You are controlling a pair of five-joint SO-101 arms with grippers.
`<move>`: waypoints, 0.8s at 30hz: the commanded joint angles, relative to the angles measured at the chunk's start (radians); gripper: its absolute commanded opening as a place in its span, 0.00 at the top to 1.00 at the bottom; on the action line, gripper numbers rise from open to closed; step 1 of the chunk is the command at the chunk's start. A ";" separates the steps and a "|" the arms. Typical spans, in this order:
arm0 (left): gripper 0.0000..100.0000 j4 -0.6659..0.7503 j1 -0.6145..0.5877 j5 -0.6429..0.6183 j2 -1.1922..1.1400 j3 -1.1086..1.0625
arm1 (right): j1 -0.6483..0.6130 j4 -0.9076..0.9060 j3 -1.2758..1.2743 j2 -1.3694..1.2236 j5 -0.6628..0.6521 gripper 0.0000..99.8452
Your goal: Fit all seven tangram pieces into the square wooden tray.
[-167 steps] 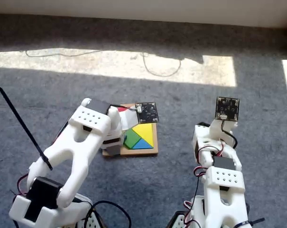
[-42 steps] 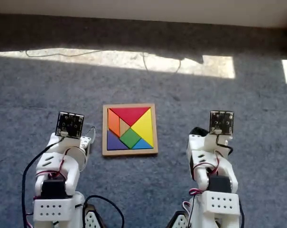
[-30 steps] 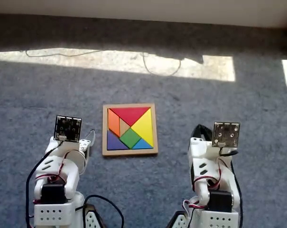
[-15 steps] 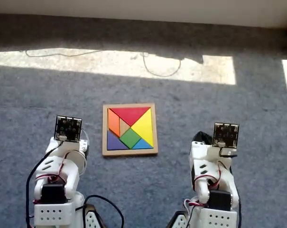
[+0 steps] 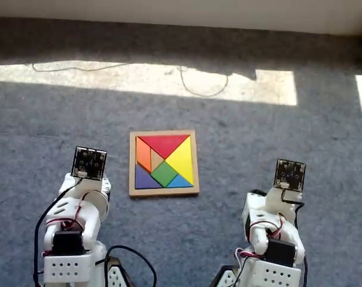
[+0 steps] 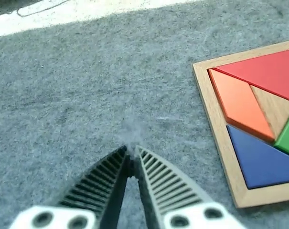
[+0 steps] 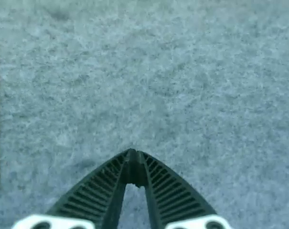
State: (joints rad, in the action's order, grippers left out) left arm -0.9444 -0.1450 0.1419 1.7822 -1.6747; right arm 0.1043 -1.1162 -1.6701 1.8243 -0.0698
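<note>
Tray (image 5: 164,192) | near left end effector (image 6: 131,152) | farther from right end effector (image 7: 133,154)

Seven tangram pieces (image 5: 164,146), one wooden tray (image 5: 132,164), two arms (image 5: 73,215).

The tray (image 5: 164,192) is laid on the carpet (image 5: 258,137) between the left arm (image 5: 73,221) and the right arm (image 5: 270,233), nearer the left one. All seven pieces (image 5: 164,161) are seated in it, edge to edge. The left gripper (image 6: 132,152) is held over the carpet just left of the tray. The right gripper (image 7: 133,153) is held over the carpet to the tray's right. A cable (image 5: 200,95) is laid behind the tray, well apart.
</note>
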 commanded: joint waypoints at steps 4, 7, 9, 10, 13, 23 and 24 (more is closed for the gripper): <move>0.99 -0.032 -0.007 0.003 0.027 -0.021 | 0.015 -0.134 -0.108 0.015 -0.008 0.99; 0.99 -0.149 -0.008 0.006 0.027 -0.021 | 0.018 -0.134 -0.110 0.015 -0.006 0.99; 0.99 -0.227 -0.008 0.006 0.031 -0.021 | 0.018 -0.134 -0.110 0.015 -0.008 0.99; 0.99 -0.265 -0.008 0.006 0.033 -0.021 | 0.018 -0.134 -0.110 0.015 -0.008 0.99; 0.99 -0.361 -0.008 0.006 0.033 -0.021 | 0.018 -0.134 -0.110 0.015 -0.008 0.99; 0.99 -0.382 -0.008 0.006 0.033 -0.021 | 0.018 -0.134 -0.110 0.015 -0.008 0.99; 0.99 -0.382 -0.008 0.006 0.033 -0.021 | 0.018 -0.134 -0.110 0.015 -0.008 0.99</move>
State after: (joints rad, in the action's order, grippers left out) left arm -1.3234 -0.1450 0.1419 1.7822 -1.6763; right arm 0.1135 -1.2421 -1.6701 1.8243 -0.0698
